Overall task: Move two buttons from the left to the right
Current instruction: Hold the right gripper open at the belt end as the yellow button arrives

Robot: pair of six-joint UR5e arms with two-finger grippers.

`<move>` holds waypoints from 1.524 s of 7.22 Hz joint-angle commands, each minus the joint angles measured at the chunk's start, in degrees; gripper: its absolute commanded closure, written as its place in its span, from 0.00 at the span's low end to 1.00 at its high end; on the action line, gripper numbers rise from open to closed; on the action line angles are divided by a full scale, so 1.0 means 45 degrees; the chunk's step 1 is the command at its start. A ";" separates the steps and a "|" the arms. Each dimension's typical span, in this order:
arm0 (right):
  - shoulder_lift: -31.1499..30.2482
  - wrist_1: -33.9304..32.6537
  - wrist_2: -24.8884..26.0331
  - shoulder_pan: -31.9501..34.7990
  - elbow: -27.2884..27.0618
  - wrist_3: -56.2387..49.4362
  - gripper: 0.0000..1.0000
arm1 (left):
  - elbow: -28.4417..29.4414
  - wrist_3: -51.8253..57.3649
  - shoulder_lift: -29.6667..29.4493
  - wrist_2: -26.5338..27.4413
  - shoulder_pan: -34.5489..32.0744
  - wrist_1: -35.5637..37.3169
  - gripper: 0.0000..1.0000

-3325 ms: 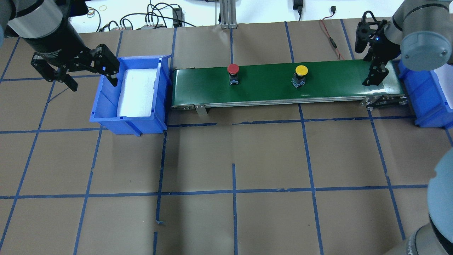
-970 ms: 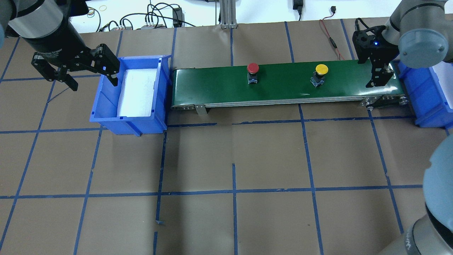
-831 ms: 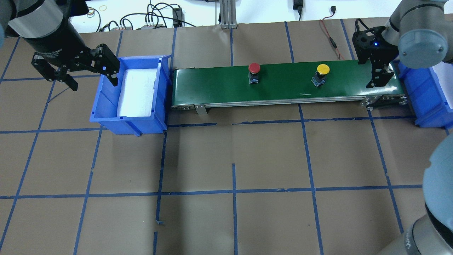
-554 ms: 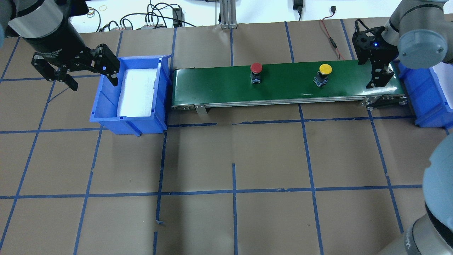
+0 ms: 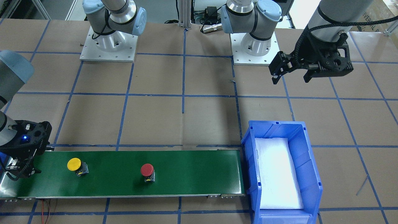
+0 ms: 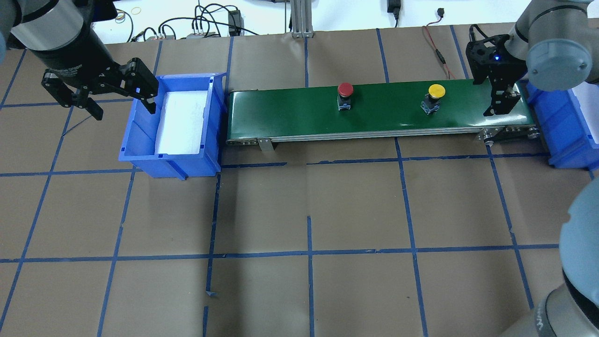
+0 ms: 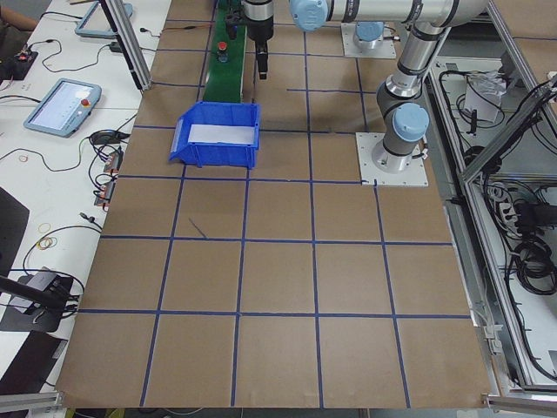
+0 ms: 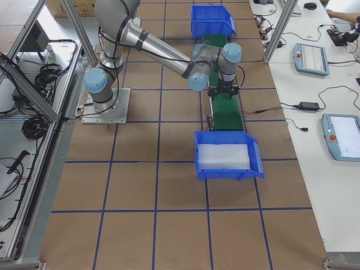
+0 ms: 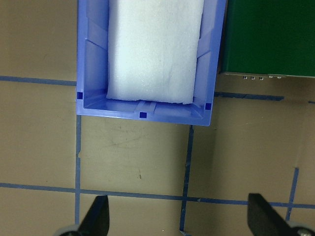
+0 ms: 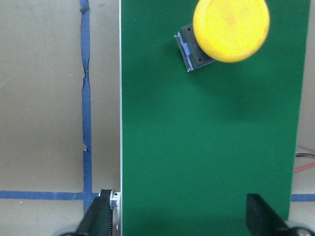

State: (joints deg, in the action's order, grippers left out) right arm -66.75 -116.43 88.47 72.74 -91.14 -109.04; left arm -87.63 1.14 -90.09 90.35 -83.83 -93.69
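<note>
Two buttons ride upright on the green conveyor belt (image 6: 374, 119). The red-capped button (image 6: 345, 90) (image 5: 147, 170) is near mid-belt. The yellow-capped button (image 6: 436, 91) (image 5: 74, 164) is further right, and fills the top of the right wrist view (image 10: 231, 29). My right gripper (image 6: 498, 106) (image 10: 179, 221) hangs open just over the belt's right end, its fingers straddling the belt width, a short way from the yellow button. My left gripper (image 6: 122, 106) (image 5: 291, 77) (image 9: 179, 221) hovers open and empty above the table beside the left blue bin (image 6: 140, 126).
The left bin (image 5: 248, 155) holds only a white foam pad. A second blue bin (image 6: 557, 126) (image 8: 202, 169) stands at the belt's right end. Cables and a metal post (image 6: 299, 18) line the far edge. Brown table with blue tape grid lies in front.
Both buttons have travelled rightward along the belt, toward the right gripper. The right gripper shifted slightly early on, then held. The left arm has stayed still.
</note>
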 commanded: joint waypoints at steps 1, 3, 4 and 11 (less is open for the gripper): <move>-0.0070 0.0014 -0.0012 0.0105 0.0018 0.0381 0.00 | 0.0000 0.0000 0.0000 0.0000 0.0016 0.0000 0.00; -0.0050 -0.0102 0.0124 0.0455 0.0057 0.0852 0.00 | -0.0019 0.0000 0.0000 0.0000 0.0036 0.0000 0.00; 0.0105 -0.0219 0.0125 0.0651 0.0077 0.0853 0.00 | 0.0000 0.0000 0.0000 0.0000 0.0036 0.0000 0.00; 0.0555 -0.0767 0.0125 0.0985 0.0077 0.0872 0.01 | -0.0019 0.0019 0.0000 0.0000 0.0036 0.0000 0.00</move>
State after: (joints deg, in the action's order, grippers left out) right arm -64.30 -119.75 89.03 77.13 -90.79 -105.12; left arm -87.64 1.20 -90.09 90.29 -83.61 -93.69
